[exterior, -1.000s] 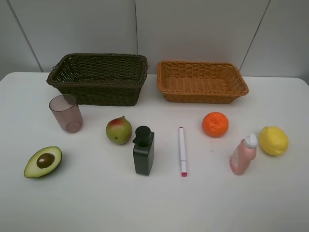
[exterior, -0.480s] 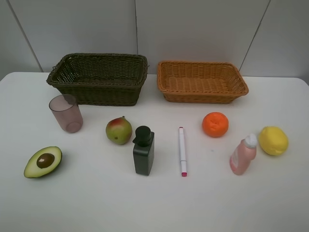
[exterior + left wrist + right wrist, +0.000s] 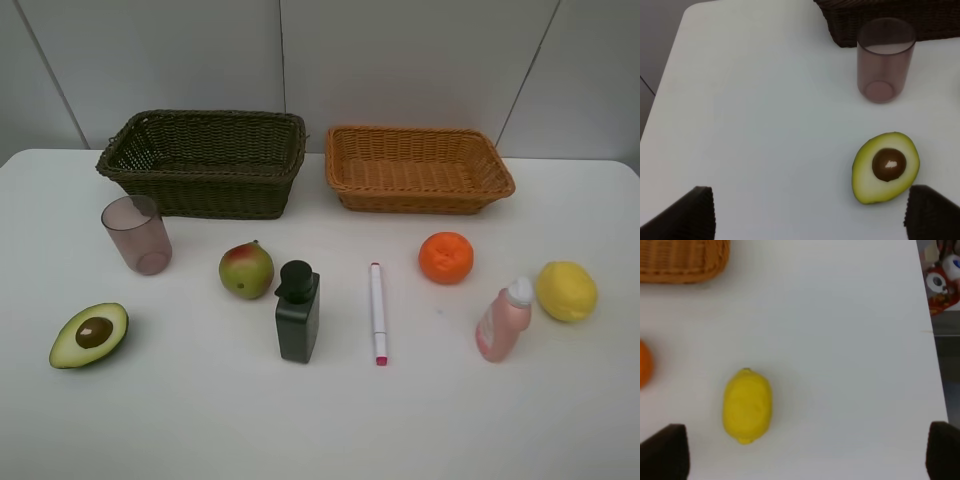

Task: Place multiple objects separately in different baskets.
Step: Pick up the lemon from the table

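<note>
On the white table lie a halved avocado (image 3: 90, 335) (image 3: 885, 167), a mauve cup (image 3: 136, 234) (image 3: 885, 60), a red-green pear-like fruit (image 3: 246, 270), a black pump bottle (image 3: 297, 312), a pink-capped marker (image 3: 378, 312), an orange (image 3: 446, 257), a small pink bottle (image 3: 503, 320) and a lemon (image 3: 566, 291) (image 3: 747, 406). Behind them stand the dark basket (image 3: 220, 195) and the orange-tan basket (image 3: 420, 202), both empty. My left gripper (image 3: 812, 220) is open above the table near the avocado. My right gripper (image 3: 802, 455) is open near the lemon. Neither gripper shows in the exterior high view.
The table (image 3: 320, 420) ends at a wall behind the baskets. The left wrist view shows the table's rounded corner and edge (image 3: 670, 65) beyond the cup. The right wrist view shows the table's edge (image 3: 932, 340) past the lemon, with clutter (image 3: 945, 275) beyond it.
</note>
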### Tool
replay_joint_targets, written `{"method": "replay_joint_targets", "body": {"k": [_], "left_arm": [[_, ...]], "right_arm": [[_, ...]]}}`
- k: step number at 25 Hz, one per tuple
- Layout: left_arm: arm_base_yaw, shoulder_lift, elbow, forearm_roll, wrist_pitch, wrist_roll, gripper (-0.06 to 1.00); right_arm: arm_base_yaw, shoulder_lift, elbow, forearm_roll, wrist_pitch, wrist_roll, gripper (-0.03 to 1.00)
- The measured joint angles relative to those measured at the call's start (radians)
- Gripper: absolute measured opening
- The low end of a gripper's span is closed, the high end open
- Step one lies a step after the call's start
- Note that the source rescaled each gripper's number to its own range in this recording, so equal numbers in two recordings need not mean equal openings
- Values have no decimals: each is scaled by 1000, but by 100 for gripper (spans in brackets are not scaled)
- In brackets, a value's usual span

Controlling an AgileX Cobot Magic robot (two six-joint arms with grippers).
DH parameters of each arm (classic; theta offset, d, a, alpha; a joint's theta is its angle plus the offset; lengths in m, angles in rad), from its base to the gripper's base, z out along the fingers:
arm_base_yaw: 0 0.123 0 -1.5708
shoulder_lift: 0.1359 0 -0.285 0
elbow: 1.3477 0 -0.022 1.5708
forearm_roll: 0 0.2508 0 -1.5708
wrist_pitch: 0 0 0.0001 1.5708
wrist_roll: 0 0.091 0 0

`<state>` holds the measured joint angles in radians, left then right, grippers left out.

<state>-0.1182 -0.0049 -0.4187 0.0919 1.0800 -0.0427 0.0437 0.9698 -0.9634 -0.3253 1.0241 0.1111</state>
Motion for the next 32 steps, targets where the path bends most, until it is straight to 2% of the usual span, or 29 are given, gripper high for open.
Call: {"method": "replay_joint_targets", "body": {"k": [9, 20, 32], "left_arm": [[0, 0, 0, 0, 0, 0, 100], [0, 0, 0, 0, 0, 0, 100], [0, 0, 0, 0, 0, 0, 100]], "right_arm": [[0, 236, -2, -32, -17, 23, 100], [0, 414, -2, 79, -111, -39, 100], [0, 616, -2, 97, -162, -74, 100]]}}
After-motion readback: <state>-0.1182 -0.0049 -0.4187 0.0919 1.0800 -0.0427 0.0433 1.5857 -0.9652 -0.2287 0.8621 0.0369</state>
